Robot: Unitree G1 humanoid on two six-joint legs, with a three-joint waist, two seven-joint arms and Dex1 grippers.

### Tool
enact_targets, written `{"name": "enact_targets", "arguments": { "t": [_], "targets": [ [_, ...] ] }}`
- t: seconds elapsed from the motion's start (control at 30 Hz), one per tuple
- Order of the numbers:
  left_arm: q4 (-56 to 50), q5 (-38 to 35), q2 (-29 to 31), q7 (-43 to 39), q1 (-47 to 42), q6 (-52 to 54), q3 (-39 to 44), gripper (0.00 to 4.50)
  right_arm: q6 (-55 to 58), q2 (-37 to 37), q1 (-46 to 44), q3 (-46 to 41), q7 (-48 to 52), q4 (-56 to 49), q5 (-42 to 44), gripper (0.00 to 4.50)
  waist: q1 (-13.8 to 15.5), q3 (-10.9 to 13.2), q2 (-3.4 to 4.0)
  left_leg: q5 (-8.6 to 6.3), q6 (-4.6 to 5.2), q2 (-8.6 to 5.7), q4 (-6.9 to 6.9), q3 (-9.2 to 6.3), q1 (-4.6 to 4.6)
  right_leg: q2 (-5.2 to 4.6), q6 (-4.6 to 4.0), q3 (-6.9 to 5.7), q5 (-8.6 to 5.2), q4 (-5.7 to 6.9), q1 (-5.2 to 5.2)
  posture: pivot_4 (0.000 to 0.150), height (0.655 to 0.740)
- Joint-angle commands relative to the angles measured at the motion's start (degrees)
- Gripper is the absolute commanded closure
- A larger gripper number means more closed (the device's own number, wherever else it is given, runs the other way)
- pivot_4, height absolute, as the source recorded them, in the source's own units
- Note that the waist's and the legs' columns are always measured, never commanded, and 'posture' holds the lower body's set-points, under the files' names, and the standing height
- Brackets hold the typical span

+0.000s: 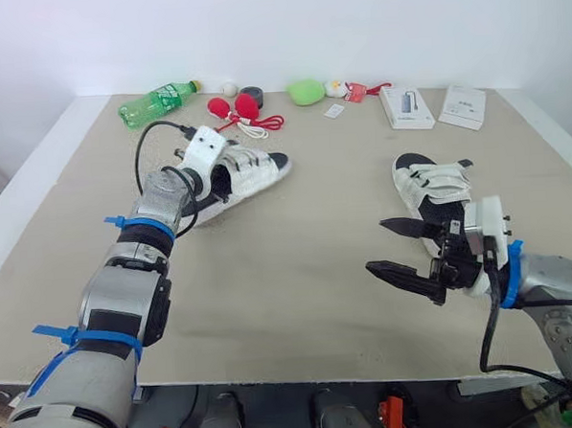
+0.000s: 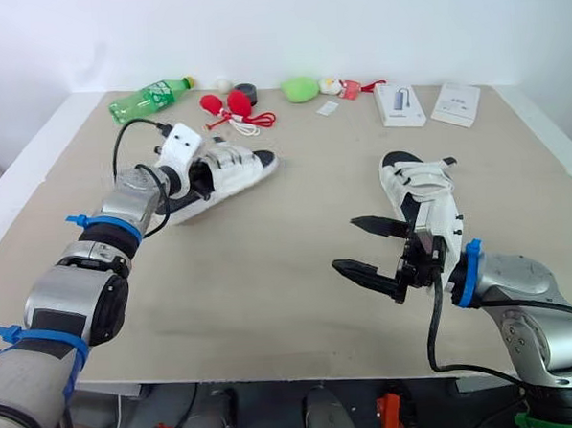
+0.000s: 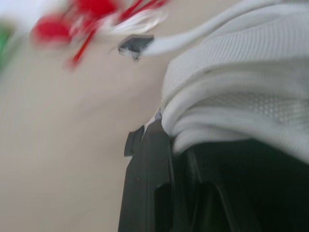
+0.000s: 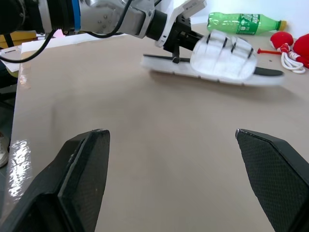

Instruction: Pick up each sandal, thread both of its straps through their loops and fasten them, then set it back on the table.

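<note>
Well, the left end effector (image 1: 206,183) is clamped on the upper of the far-left sandal (image 1: 250,170), tipping it off the surface (image 1: 300,300); the right end effector (image 1: 376,246) hangs wide open, near right, just beside the other sandal (image 1: 433,187); this looks like the pick-up step; next, I'd judge, the left must set its sandal down and let go.

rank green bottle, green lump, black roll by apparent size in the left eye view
1. green bottle, largest
2. green lump
3. black roll, smallest
All lie about equally far back, so distance hardly matters.
</note>
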Motion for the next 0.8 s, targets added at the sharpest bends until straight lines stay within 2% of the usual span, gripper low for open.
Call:
{"name": "enact_targets", "arguments": {
  "t": [0.03,0.2,0.33,0.63,0.7,0.73,0.77,0.8],
  "targets": [
    [-10.4,0.6,-1.9,10.5,1.9,6.8,1.7,4.48,-2.0,0.7,-1.7,-0.3,-0.1,1.4,-0.4,0.0,0.0,0.0,0.0,0.0,-0.01,-0.02,0.01,-0.01,0.0,-0.01,-0.01,-0.01,0.0,0.0,0.01,0.15,0.74],
    [-23.4,2.2,-4.2,16.9,8.9,15.8,0.8,4.48,-3.5,1.7,-3.0,0.4,0.0,4.1,-1.8,0.0,-0.3,0.0,0.03,0.06,-0.1,-0.01,-0.01,-0.04,0.08,0.0,-0.06,-0.02,0.04,0.04,0.03,0.15,0.74],
    [-33.4,4.8,-4.3,16.4,13.6,21.0,-2.9,4.48,-4.8,1.9,-3.4,0.7,0.5,6.4,-2.8,0.0,-0.4,0.0,0.04,0.15,-0.25,0.01,-0.06,-0.03,0.18,0.03,-0.11,-0.01,0.07,0.09,0.03,0.15,0.74],
    [-39.0,4.2,-5.2,16.1,17.1,25.3,-2.7,4.48,-5.8,3.5,-5.7,0.4,0.4,8.6,-2.4,0.0,-0.3,0.0,0.04,0.32,-0.37,0.01,-0.02,-0.03,0.18,0.02,-0.08,-0.01,0.25,0.08,0.05,0.15,0.74],
    [-39.7,2.9,-5.5,15.5,17.3,25.1,-1.5,3.71,-6.1,3.5,-5.7,0.7,0.7,8.9,-2.5,0.0,-0.3,0.0,0.04,0.32,-0.37,0.01,-0.02,-0.03,0.18,0.02,-0.08,-0.01,0.25,0.08,0.05,0.15,0.74],
    [-40.0,2.4,-5.6,15.1,17.4,25.3,-1.2,3.59,-6.4,3.5,-5.6,0.9,0.9,9.0,-2.8,0.0,-0.3,0.0,0.04,0.32,-0.37,0.01,-0.03,-0.03,0.18,0.02,-0.08,-0.01,0.25,0.08,0.06,0.15,0.74],
    [-40.3,2.0,-5.6,14.8,17.3,25.8,-1.0,3.25,-6.5,3.5,-5.6,1.1,1.1,9.2,-2.9,0.0,-0.3,0.0,0.04,0.32,-0.37,0.01,-0.03,-0.03,0.18,0.02,-0.09,-0.01,0.25,0.07,0.06,0.15,0.74],
    [-40.6,1.9,-5.5,14.6,17.3,26.1,-0.9,2.68,-6.6,3.5,-5.6,1.3,1.2,9.3,-3.0,0.0,-0.3,0.0,0.04,0.32,-0.37,0.01,-0.03,-0.02,0.18,0.02,-0.09,-0.01,0.25,0.07,0.06,0.15,0.74]
  ]
}}
